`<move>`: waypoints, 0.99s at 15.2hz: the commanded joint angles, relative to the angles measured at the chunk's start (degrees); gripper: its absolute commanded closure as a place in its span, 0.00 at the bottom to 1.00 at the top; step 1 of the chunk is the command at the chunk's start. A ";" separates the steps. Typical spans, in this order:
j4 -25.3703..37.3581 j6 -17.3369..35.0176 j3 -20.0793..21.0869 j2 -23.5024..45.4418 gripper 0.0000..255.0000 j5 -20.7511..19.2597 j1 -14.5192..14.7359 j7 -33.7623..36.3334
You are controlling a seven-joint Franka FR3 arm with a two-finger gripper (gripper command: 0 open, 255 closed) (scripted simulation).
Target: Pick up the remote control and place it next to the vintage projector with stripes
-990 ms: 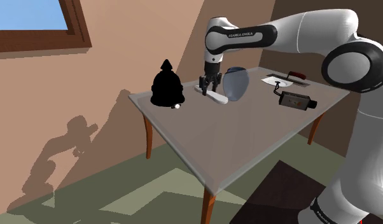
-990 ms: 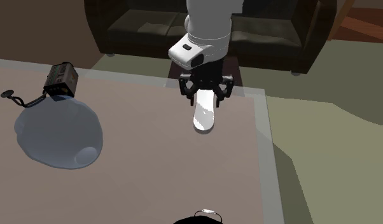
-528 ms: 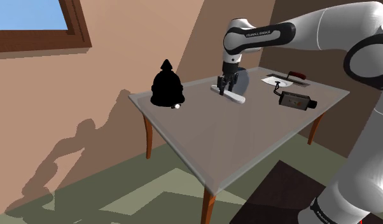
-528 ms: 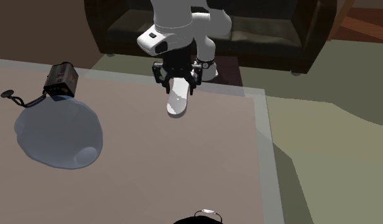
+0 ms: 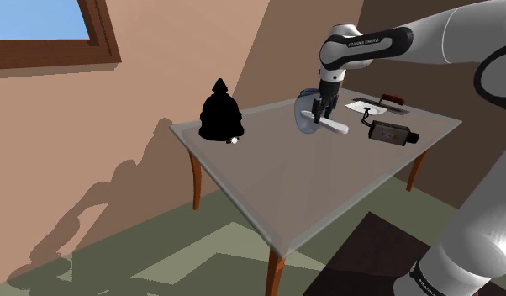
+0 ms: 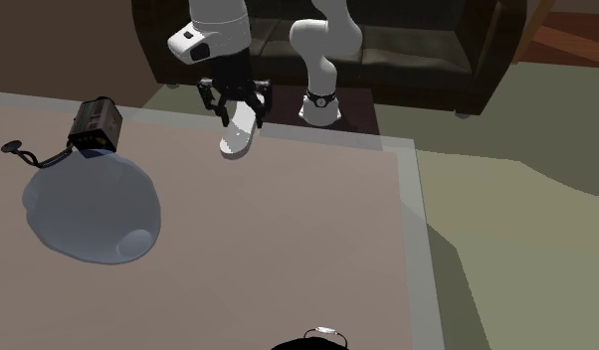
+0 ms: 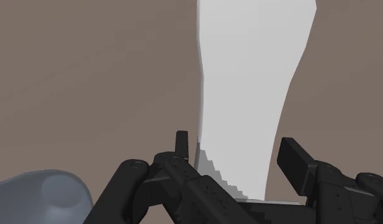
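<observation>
Shoulder view: black gripper (image 5: 320, 111) at upper right of centre, hanging from the white arm (image 5: 428, 38) and pinched on one end of the white remote control (image 5: 333, 125). Long axis slanting down and right from the fingers, free end aimed at the dark projector (image 5: 392, 132) near the right edge. Just behind the remote, a blue-grey rounded object (image 5: 305, 118). At the table's (image 5: 327, 198) left corner, a black bell-shaped figure (image 5: 219, 113). Small white lettering on the arm's link above the gripper, too small to read.

Second exterior view: gripper (image 6: 236, 99) in the upper middle, closed on the remote control (image 6: 240, 134) over the table's (image 6: 317, 268) far edge. Long axis nearly vertical in the frame, rounded free end pointing down and slightly left. Projector (image 6: 97, 124) with green stripes at upper left, well apart from the remote. Below the projector, the blue-grey object (image 6: 89, 209).

Wrist view: gripper (image 7: 238, 153) clasping the remote control (image 7: 254, 83) between both fingers (image 7: 292, 156). Remote running straight away from the fingers, broadening toward its far end. No markings or writing on its plain white face.
</observation>
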 commanded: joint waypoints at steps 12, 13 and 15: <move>-1.74 0.17 -8.75 -1.40 1.00 -0.52 -8.65 -17.37; -1.40 0.09 -9.44 -1.12 1.00 -0.46 -9.33 -18.76; -0.53 -0.11 -10.84 -0.38 1.00 -0.27 -10.71 -21.58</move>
